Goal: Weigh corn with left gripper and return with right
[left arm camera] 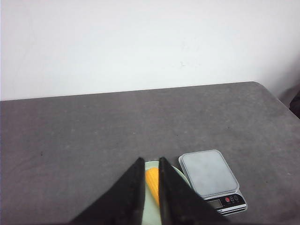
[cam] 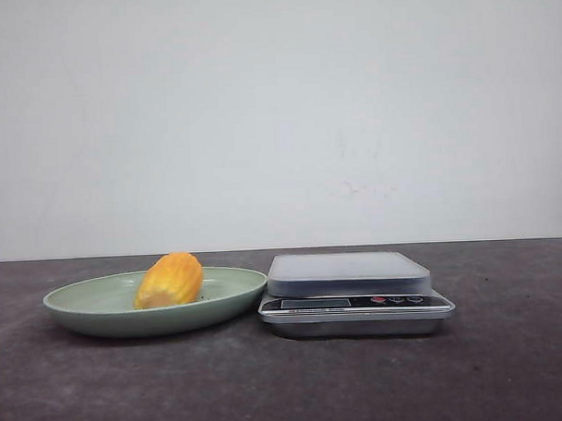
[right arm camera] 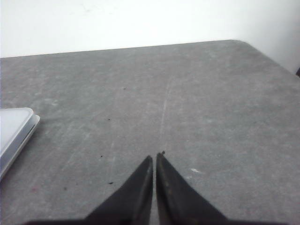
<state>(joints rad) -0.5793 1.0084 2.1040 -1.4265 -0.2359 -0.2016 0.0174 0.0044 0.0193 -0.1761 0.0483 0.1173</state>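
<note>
Our left tool (left arm camera: 151, 161) hangs above the green plate (cam: 90, 300), its tips slightly apart, where we see the corn (cam: 170, 280) lying. Beside the plate stands the kitchen scale (cam: 354, 293); our right tool (right arm camera: 154, 157), nearly closed, hovers over bare surface (right arm camera: 211, 108).

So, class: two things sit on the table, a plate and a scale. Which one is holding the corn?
The pale green plate, on the left in the front view. The corn lies inside it, while the scale beside it has a bare platform.
</note>
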